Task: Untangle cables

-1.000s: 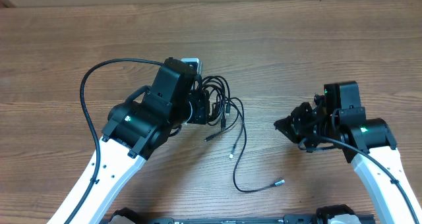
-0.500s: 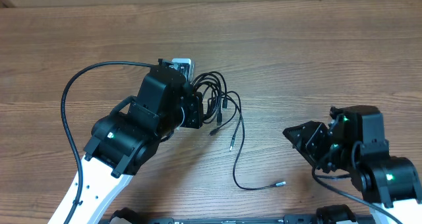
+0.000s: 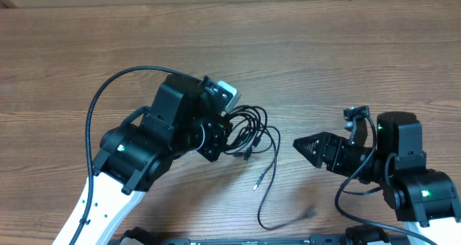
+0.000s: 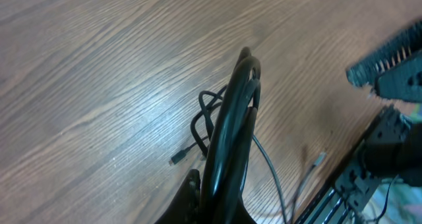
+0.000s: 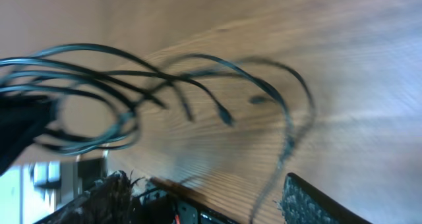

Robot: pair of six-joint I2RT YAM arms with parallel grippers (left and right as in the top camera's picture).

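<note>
A bundle of thin black cables (image 3: 248,133) with small plug ends was seen near the middle of the brown wood-grain bench (image 3: 346,58), gathered at the tip of the left pincer (image 3: 222,135). That pincer's fingers (image 4: 245,72) were pressed together and the bundle was pinched by them. The exact spot of the grip was hidden by the pincer's own body in the overhead view. In that arm's wrist view, several loops were seen beneath the closed fingers, with one small plug (image 4: 175,159) on or just over the wood; which could not be told.

From the bundle a single strand was trailed toward the near edge of the bench, where it was curved round and ended in a blurred plug tip (image 3: 310,212). A shorter strand was ended in a pale tip (image 3: 256,181) between the bundle and that curve.

The right pincer (image 3: 299,143) was held to the right of the cables, pointed at them and apart from them, with nothing gripped. Its fingers (image 5: 310,201) were spread wide, shown at the two lower corners of its wrist view, with blurred loops of cable seen beyond them.
</note>
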